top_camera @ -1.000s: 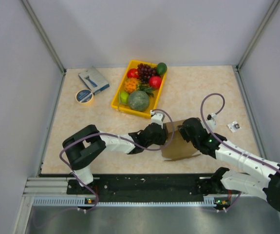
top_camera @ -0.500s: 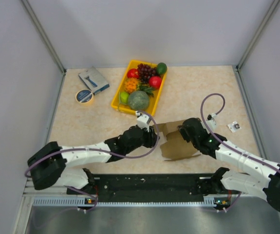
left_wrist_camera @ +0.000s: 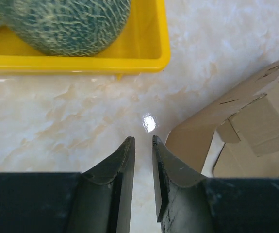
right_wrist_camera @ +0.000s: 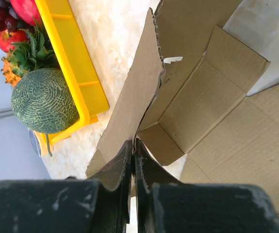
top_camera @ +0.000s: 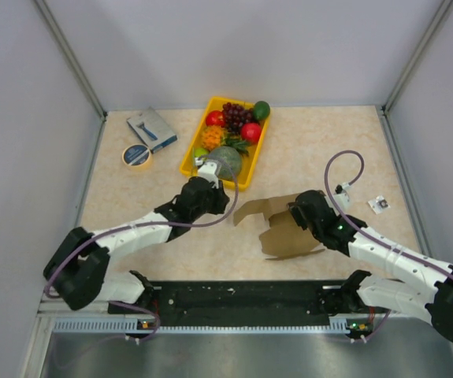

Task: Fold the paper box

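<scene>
The paper box point(top_camera: 289, 236) is a brown cardboard sheet, partly folded up, lying near the table's front right of centre; one flap point(top_camera: 251, 209) sticks out to the left. My right gripper point(top_camera: 293, 213) is shut on an upright wall of the box point(right_wrist_camera: 202, 92), the cardboard edge pinched between its fingertips point(right_wrist_camera: 133, 143). My left gripper point(top_camera: 210, 183) sits left of the box, near the yellow tray's front edge. In the left wrist view its jaws point(left_wrist_camera: 142, 141) stand a narrow gap apart with nothing between them, and the box point(left_wrist_camera: 255, 111) lies to their right.
A yellow tray point(top_camera: 191, 157) of fruit with a green melon point(top_camera: 224, 161) stands at back centre. A tape roll point(top_camera: 137, 156) and a blue-grey packet point(top_camera: 152, 130) lie at back left. A small white part point(top_camera: 380, 205) lies at the right.
My left gripper has let go of the box and drawn back left, toward the tray. The box's left flap has swung open. The right gripper has held still.
</scene>
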Robot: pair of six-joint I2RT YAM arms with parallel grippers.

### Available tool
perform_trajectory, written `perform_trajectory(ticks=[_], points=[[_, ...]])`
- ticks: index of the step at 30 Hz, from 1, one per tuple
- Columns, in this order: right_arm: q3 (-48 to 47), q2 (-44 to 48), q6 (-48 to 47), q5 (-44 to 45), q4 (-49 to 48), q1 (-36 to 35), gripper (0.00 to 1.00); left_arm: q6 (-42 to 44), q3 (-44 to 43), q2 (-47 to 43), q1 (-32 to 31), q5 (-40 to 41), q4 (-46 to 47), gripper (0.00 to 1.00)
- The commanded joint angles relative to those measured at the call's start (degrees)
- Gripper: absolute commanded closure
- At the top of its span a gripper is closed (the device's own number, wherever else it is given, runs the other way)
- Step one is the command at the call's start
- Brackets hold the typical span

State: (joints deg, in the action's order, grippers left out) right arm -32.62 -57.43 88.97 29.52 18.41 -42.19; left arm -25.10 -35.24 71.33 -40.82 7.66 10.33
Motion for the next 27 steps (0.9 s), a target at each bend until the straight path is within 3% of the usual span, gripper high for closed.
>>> perform_trajectory(ticks=[1,12,19,27], points=[[0.37,-0.32,-1.96,1.24,2.68,0.18,1.0,2.86,-7.55,10.99,-0.31,-5.82,-1.37,0.75],[0.1,-1.37,-2.22,1.33,2.5,0.18,1.0,1.81,-11.51,22.8,-2.86,-21.8,11.9,0.79],[-0.6,-1.63,-4.41,0.63,2.07,0.1,1.0,-0.3,-9.58,23.76,-9.01,-23.31,17.87,0.8],[-0.51,-0.4,-4.33,0.45,1.89,0.18,0.99,0.75,-10.99,24.92,-12.0,-19.98,16.31,0.75]])
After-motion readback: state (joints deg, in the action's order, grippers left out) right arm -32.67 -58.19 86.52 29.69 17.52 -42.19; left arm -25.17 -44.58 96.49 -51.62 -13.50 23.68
